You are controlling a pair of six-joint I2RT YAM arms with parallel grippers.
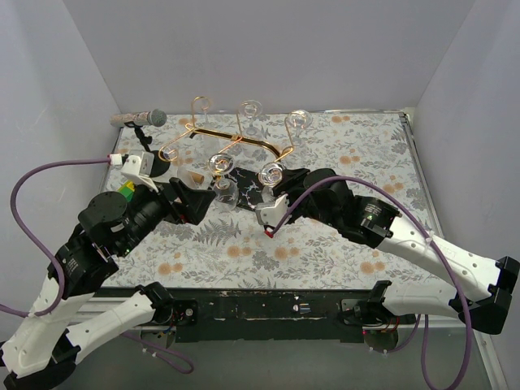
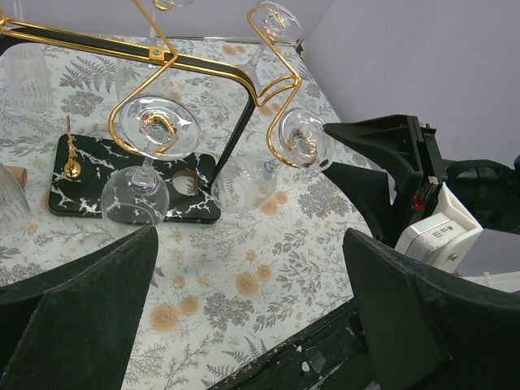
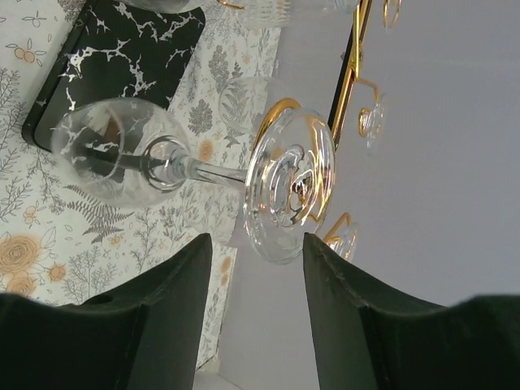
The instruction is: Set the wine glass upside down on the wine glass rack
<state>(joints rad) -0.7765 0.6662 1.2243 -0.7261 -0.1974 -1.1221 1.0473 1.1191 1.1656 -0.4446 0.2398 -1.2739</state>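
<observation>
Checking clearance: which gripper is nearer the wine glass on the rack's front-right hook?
Right. The right gripper is just in front of that wine glass; the left gripper is farther left, beside the neighbouring glass.

Table near side of wine glass rack open; microphone blocks left, hung wine glass blocks near-right hook.

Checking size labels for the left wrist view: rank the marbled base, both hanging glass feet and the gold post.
1. marbled base
2. glass foot over the base
3. glass foot at picture right; these two may match, since nearness could explain the gap
4. gold post
</observation>
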